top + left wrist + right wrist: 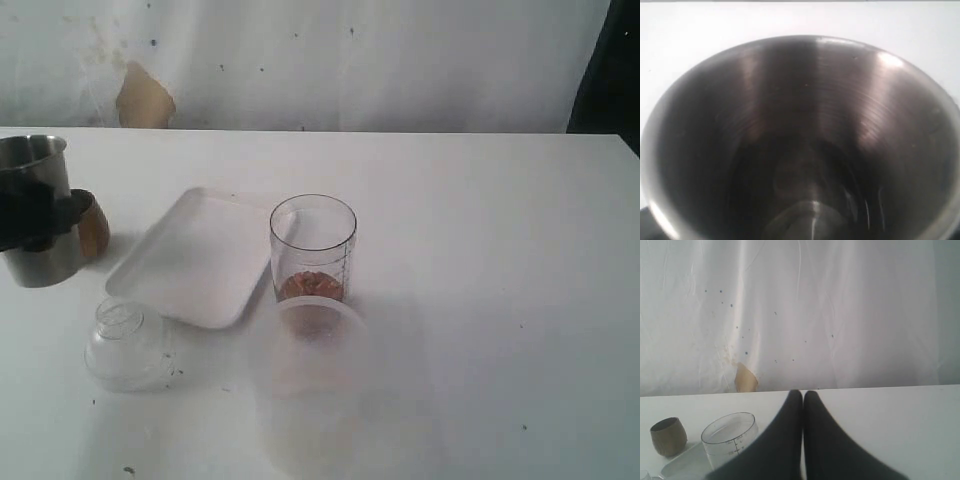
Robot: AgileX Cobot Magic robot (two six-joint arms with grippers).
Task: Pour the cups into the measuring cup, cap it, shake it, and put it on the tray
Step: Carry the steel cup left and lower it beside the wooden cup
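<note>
Exterior, landmark: the measuring cup (312,245) stands upright and uncapped on the counter (500,250), with a brown layer in its bottom.
Exterior, tray: the tray (195,260) lies just beside the measuring cup, on the left arm's side, with nothing on it. Whether the two touch cannot be told.
Exterior, cups: the steel tumbler (38,168) is held up off the counter, well apart from the measuring cup, beyond the tray. The wooden cup (93,227) is just beside the tumbler, on the side nearer the measuring cup.
Exterior, left end effector: the left end effector (32,215) wraps the tumbler's middle and, as far as shows, is grasping it.
Exterior, others: a clear domed cap (125,345) lies near the tray's front corner. A blurred frosted tub (315,345) stands directly in front of the measuring cup.
Left wrist, tumbler: the view looks straight down into the steel tumbler (805,150). It looks empty, though the bottom is dim.
Right wrist, end effector: the right end effector (803,402) is clenched on nothing, well apart from the measuring cup (730,440).
Progress: some pouring looks done. Whether the wooden cup is emptied cannot be told. Capping, shaking and the move onto the tray are left.
Room: the counter is open on the right arm's side of the measuring cup. The tray, cap and tub crowd its other sides.
</note>
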